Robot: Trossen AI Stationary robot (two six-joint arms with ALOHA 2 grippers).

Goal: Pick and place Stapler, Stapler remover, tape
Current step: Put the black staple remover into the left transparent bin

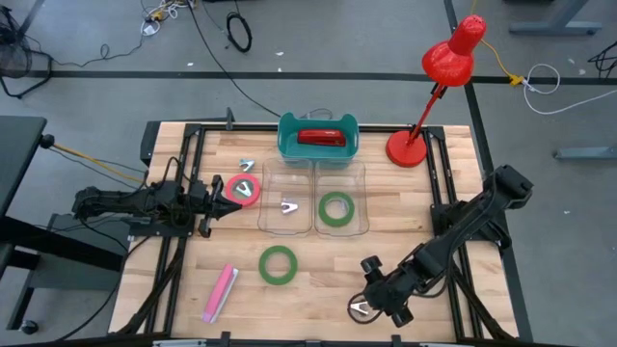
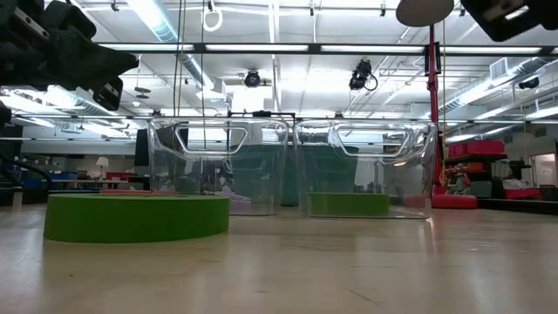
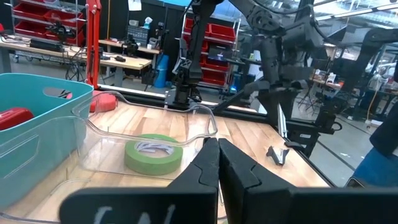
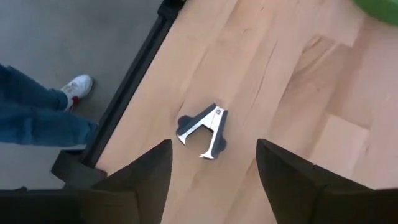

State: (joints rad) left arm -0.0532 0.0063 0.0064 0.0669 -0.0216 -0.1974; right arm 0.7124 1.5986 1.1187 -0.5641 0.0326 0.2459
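My right tool (image 4: 211, 180) hangs open above a stapler remover (image 4: 203, 131) that lies flat on the table (image 4: 292, 93) near its front edge, the two fingers spread either side of it and not touching. To take it well, I judge I should come straight down, keep the remover centred between the fingers, and close across its narrow body rather than its splayed claws, since so low and flat a thing could slide away.

My left tool (image 3: 214, 165) is closed and empty, held just beside the red-pink tape roll (image 1: 243, 189), which lies on the table left of two clear bins. One green tape roll (image 1: 335, 208) already sits in the right clear bin (image 1: 361, 173); another green tape roll (image 1: 278, 264) lies on the open wood in front of the bins. A second stapler remover (image 1: 288, 205) sits in the left clear bin (image 1: 262, 220). A red stapler (image 1: 321, 137) rests in the teal bin (image 1: 285, 129) behind them, and a pink stapler (image 1: 220, 292) lies near the front left.

The table is pale wood planks framed in black rail. A red desk lamp (image 1: 445, 60) stands at its back right. Beyond the front edge, a person's jeans and white shoe (image 4: 76, 87) show on grey floor.
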